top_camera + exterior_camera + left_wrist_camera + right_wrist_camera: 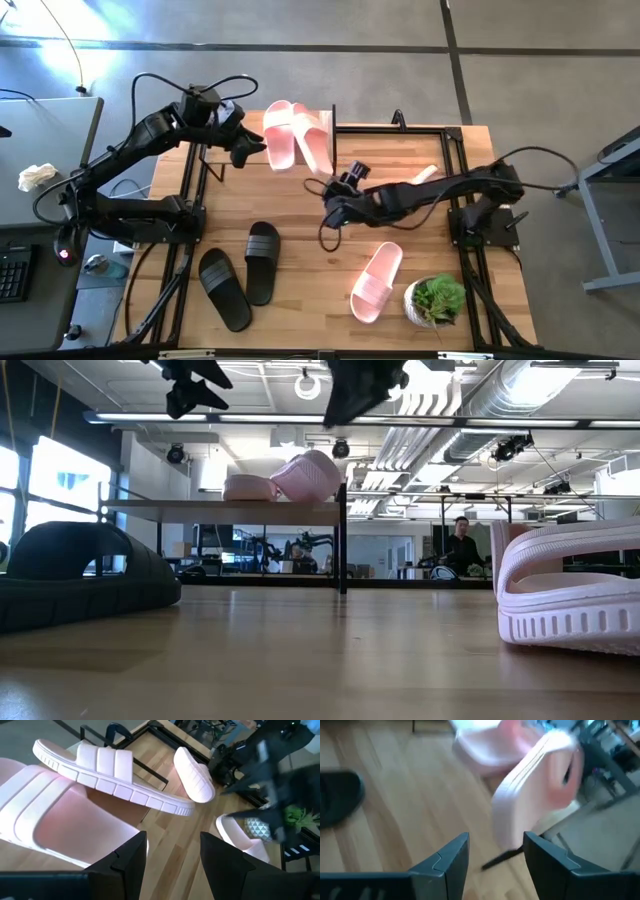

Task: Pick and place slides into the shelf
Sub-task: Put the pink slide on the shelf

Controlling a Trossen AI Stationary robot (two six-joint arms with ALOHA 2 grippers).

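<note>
Overhead, the left gripper (243, 148) hovers at the far left of the wooden table (300, 215), fingers spread and empty, just beside the shelf (318, 128). Two pale pink slides (296, 135) sit on the shelf's top board: one lies flat, the other leans on its edge beside it. Nearer the front left of the table, two black slides (240, 275) lie side by side, soles down, untouched. Toward the middle, the right gripper (332, 196) hangs over bare wood close to the shelf's right end; its wrist view shows the fingers (452, 857) parted, gripping nothing. Another pale slide (195, 775) lies just past that gripper, mostly hidden by the arm from above. Front right, a single pink slide (377, 281) lies on the table, next to a small potted plant (436, 299). Counted: four pink slides and two black.
</note>
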